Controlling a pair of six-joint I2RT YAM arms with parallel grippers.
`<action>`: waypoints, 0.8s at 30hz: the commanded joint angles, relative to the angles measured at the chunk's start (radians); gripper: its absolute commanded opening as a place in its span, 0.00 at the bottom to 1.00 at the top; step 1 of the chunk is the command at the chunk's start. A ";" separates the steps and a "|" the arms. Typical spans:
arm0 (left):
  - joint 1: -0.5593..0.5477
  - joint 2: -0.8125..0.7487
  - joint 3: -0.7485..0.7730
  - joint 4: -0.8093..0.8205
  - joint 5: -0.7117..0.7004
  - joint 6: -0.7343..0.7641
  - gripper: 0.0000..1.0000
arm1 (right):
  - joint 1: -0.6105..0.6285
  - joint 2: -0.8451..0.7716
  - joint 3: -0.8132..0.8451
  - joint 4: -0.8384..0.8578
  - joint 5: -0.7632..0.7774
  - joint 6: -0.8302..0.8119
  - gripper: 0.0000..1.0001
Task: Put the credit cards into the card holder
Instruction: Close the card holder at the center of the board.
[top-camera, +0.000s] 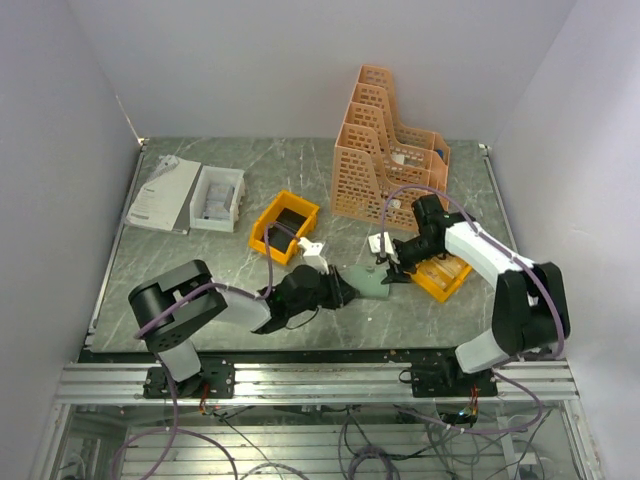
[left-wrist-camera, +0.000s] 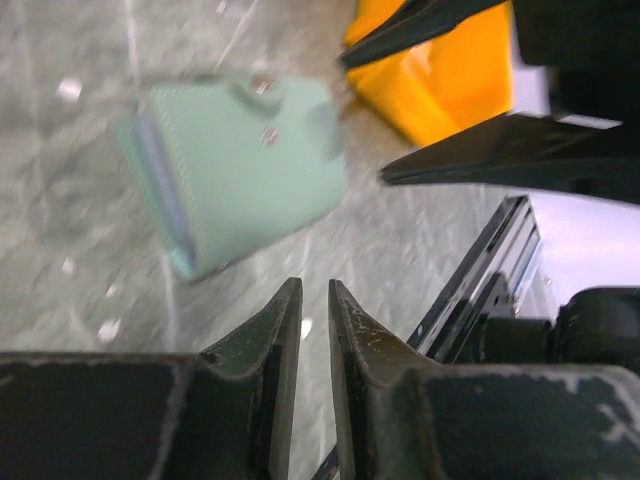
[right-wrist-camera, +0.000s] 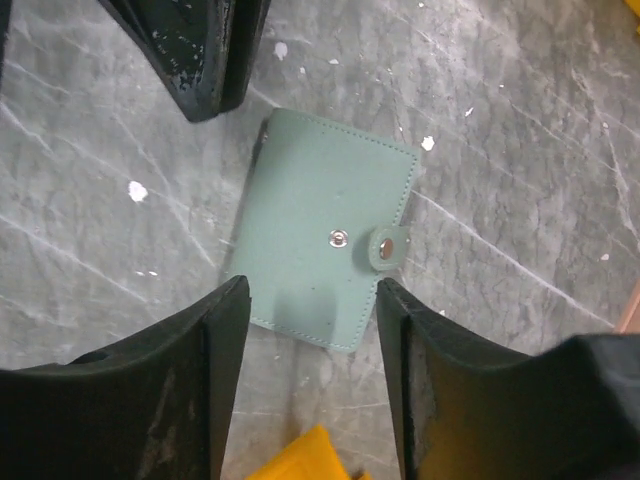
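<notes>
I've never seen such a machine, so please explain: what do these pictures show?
Two robot arms stand side by side. One picture looks down from above; the other two come from a camera on each wrist, so the black prongs at the bottom are that arm's own fingers. On the table lie a closed grey-green card holder, two yellow bins, an orange rack, a white box and papers. The left gripper, slightly open, and the right gripper, wide open, hover by the holder. Neither holds anything.
</notes>
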 joint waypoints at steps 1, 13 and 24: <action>0.031 -0.002 0.114 -0.078 -0.014 0.081 0.26 | -0.005 0.085 0.097 -0.049 0.004 -0.153 0.47; 0.093 0.158 0.252 -0.162 0.072 0.049 0.07 | 0.022 0.133 0.080 0.032 0.009 -0.074 0.35; 0.101 0.184 0.239 -0.143 0.079 0.032 0.07 | 0.068 0.195 0.085 0.052 0.071 -0.054 0.32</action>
